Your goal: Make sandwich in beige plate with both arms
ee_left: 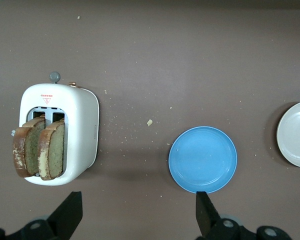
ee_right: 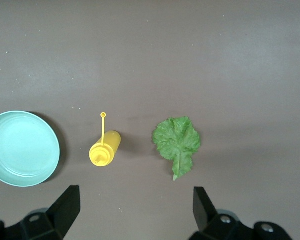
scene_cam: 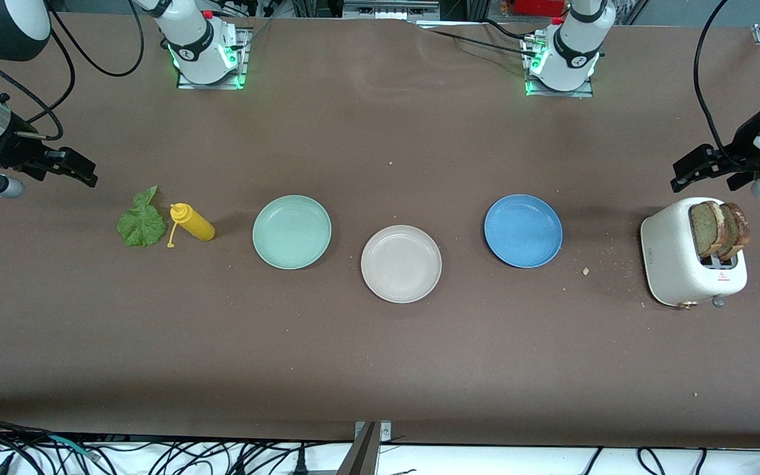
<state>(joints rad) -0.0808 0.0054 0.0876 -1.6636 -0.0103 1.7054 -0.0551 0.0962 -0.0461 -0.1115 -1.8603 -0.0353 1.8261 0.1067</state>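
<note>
The white, rounded two-slot toaster [scene_cam: 683, 260] stands at the left arm's end of the matte brown tabletop [scene_cam: 380, 369]. A small red triangular warning label sits on its top face beside the slots; its text is too small to read. Two square slices of brown-crusted tan bread [scene_cam: 720, 229] stand upright in the slots, one per slot, projecting above the housing. Crumbs lie scattered on the tabletop between the toaster and the round, shallow blue plate [scene_cam: 523, 231].

The round, shallow, matte beige plate [scene_cam: 401, 264] with a low rim lies near the middle of the tabletop, bare, slightly nearer to the front camera than the blue plate and the round mint-green plate [scene_cam: 291, 231], which flank it. Toward the right arm's end, a yellow squeeze bottle [scene_cam: 193, 222] stands upright with its tethered cap hanging free. Just beside it, apart from it, lies the ruffled green lettuce leaf [scene_cam: 141, 223], flat on the tabletop.

The left end effector [ee_left: 137, 212] hovers above the tabletop close to the toaster and the blue plate, fingers spread wide, grasping nothing. The right end effector [ee_right: 135, 210] hovers above the tabletop close to the lettuce leaf and the bottle, fingers likewise spread wide and released. Nothing obstructs the beige plate.
</note>
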